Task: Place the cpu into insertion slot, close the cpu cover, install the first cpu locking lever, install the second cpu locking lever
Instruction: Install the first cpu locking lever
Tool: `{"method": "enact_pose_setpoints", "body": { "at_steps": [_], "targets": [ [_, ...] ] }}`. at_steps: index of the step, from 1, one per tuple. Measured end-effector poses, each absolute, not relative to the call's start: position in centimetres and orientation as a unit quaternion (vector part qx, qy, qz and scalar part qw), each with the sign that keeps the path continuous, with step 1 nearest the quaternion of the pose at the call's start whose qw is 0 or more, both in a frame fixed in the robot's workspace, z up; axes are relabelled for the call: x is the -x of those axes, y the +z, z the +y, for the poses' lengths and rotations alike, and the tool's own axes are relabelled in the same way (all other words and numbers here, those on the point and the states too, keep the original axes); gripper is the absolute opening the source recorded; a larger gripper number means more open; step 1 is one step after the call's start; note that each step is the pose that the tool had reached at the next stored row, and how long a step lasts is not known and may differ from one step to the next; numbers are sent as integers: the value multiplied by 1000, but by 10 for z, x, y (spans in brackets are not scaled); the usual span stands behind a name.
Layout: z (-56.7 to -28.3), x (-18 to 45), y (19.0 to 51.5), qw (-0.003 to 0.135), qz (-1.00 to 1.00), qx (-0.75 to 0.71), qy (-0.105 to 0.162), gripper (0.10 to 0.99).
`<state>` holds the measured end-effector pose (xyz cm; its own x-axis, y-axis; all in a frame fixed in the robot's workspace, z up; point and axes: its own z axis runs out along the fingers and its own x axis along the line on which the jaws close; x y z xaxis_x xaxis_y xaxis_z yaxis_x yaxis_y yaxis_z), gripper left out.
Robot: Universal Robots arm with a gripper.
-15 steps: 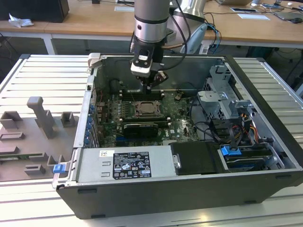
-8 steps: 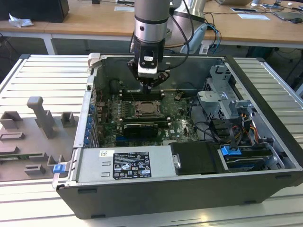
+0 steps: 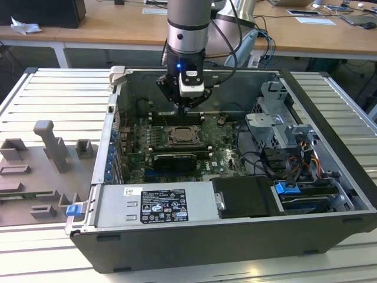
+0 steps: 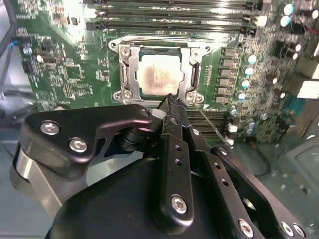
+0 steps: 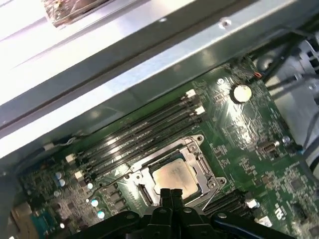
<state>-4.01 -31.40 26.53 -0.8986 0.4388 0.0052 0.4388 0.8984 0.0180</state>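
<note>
Gripper [image 4: 172, 103] narrow, fingers pressed together, tips at the edge of the cover [image 4: 127, 69]. Cpu [image 4: 158, 77] lies flat in the cover's window, just beyond the tips. Exterior view: open case [image 3: 235, 242] on slatted table [image 3: 35, 94], desks [image 3: 118, 26] along the top; white label [image 3: 162, 206] lower centre, print illegible.

You'll find the long black memory slots [image 5: 144, 130] just beside the hand [image 4: 172, 103], a coin battery [image 5: 241, 92] near them, the labelled power supply [image 3: 156, 205] well apart, all inside the open computer case [image 3: 235, 247].
</note>
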Motion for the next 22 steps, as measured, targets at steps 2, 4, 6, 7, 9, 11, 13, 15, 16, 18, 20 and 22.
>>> {"method": "enact_pose_setpoints", "body": {
  "at_steps": [2, 4, 6, 7, 9, 11, 13, 15, 16, 18, 20, 22],
  "targets": [
    [-314, 40, 265, 1, -981, 196, -9, 106],
    [-314, 40, 265, 1, -986, 169, -9, 106],
    [-314, 40, 264, 1, -989, 145, -9, 106],
    [-314, 40, 264, 1, -991, 136, -9, 106],
    [-314, 40, 264, 2, -993, 118, -9, 106],
    [-314, 40, 264, 2, -995, 99, -9, 106],
    [-314, 40, 264, 2, -997, 79, -9, 106],
    [-314, 40, 264, 2, -998, 57, -9, 106],
    [-314, 40, 264, 2, -999, 48, -9, 106],
    [-314, 40, 263, 2, -1000, 28, -9, 106],
    [-314, 40, 263, 3, -1000, 8, -9, 106],
    [-314, 40, 263, 3, -1000, -13, -9, 106]
  ]
}}
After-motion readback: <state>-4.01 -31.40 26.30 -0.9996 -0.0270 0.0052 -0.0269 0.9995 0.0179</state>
